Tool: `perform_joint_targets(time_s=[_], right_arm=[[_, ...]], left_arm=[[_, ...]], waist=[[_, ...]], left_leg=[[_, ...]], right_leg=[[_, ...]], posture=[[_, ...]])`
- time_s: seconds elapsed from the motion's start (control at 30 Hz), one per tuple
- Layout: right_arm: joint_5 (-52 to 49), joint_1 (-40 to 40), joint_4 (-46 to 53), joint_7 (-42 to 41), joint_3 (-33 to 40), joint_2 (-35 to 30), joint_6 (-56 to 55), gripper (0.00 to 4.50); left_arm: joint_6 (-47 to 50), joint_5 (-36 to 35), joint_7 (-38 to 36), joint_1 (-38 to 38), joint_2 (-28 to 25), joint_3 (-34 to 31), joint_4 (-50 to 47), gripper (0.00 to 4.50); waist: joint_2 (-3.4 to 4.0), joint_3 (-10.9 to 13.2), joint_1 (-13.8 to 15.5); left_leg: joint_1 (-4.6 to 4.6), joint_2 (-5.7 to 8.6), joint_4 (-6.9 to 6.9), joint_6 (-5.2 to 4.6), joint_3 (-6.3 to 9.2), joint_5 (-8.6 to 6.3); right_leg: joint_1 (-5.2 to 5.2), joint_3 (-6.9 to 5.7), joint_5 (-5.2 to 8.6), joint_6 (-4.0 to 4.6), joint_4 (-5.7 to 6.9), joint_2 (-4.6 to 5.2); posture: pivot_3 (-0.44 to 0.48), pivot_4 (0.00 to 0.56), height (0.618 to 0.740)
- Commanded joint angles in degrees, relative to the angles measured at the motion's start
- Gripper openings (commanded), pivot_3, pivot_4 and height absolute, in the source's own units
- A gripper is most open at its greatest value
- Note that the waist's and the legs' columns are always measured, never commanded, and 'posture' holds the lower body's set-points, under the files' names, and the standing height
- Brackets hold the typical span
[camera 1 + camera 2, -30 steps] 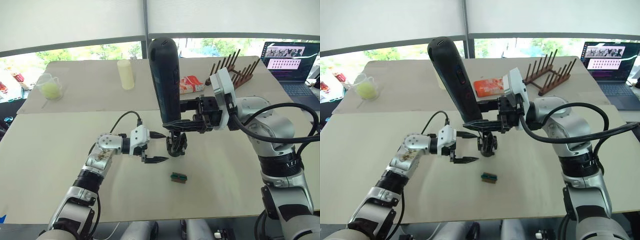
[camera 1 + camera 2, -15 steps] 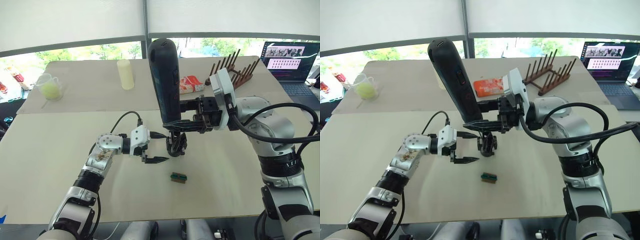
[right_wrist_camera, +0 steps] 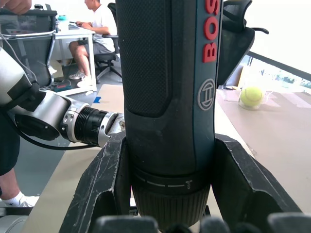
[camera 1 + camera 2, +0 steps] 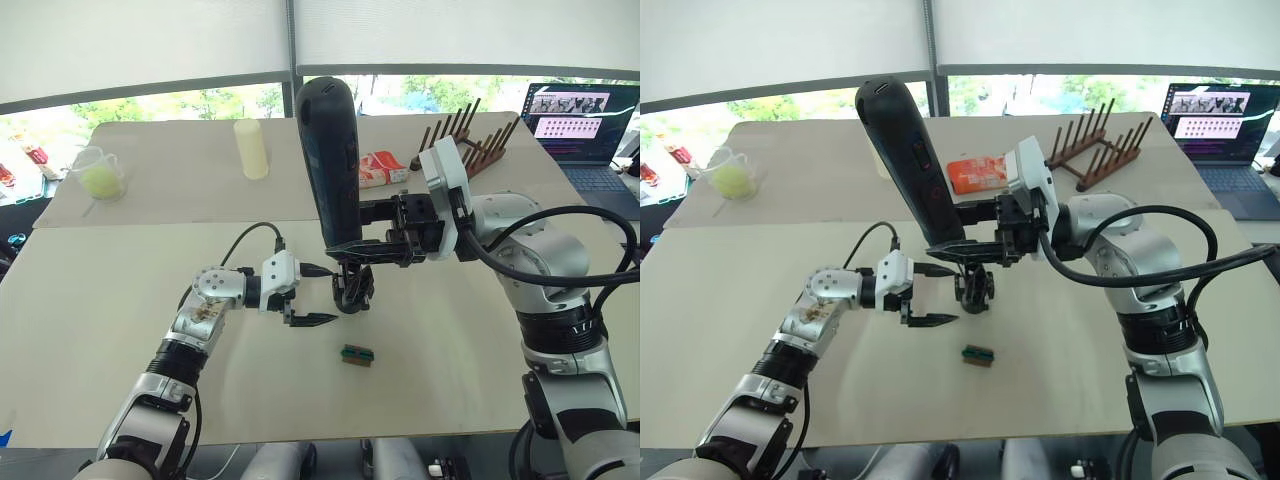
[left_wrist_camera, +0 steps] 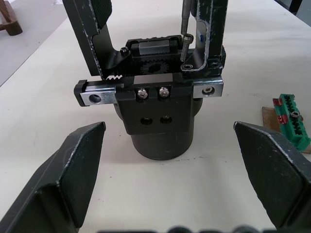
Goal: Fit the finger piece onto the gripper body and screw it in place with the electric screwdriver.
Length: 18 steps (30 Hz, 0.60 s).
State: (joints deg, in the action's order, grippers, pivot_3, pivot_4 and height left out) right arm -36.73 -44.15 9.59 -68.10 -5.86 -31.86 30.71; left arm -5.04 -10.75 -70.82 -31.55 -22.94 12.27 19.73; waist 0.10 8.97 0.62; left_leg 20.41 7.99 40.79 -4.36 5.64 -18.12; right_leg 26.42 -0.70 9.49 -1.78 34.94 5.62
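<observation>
The electric screwdriver stands nearly upright at mid-table, my right gripper shut around its lower end. Its thin bit comes down onto a long screw at the top of the gripper body, which rests on its round base on the table. The finger piece rises from the body's rail right beside the bit; a second black finger rises at the other end. My left gripper hovers open just left of the body, one fingertip to either side, touching nothing.
A small green-and-brown block lies in front of the body. At the back are a wooden rack, a laptop, a red packet, a pale yellow cylinder and a cup with a yellow ball.
</observation>
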Motion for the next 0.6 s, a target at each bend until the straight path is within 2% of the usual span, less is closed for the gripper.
perform_joint_targets(time_s=[0.03,0.6], right_arm=[[-1.4,-0.4,2.6,0.0,1.9,-0.4,0.1,1.90],[-0.3,-0.4,1.6,-0.3,1.4,0.1,-0.7,1.90]], left_arm=[[-0.8,-0.1,0.1,-1.1,0.2,-0.1,-0.9,4.50],[-0.8,0.2,0.2,-1.3,0.6,-0.2,-0.7,4.50]], waist=[[0.00,0.0,0.0],[0.00,0.0,0.0]], left_leg=[[0.00,0.00,0.00,0.00,0.00,0.00],[0.00,0.00,0.00,0.00,0.00,0.00]], right_leg=[[0.00,0.00,0.00,0.00,0.00,0.00],[0.00,0.00,0.00,0.00,0.00,-0.01]], posture=[[0.000,0.150,0.740],[0.000,0.150,0.740]])
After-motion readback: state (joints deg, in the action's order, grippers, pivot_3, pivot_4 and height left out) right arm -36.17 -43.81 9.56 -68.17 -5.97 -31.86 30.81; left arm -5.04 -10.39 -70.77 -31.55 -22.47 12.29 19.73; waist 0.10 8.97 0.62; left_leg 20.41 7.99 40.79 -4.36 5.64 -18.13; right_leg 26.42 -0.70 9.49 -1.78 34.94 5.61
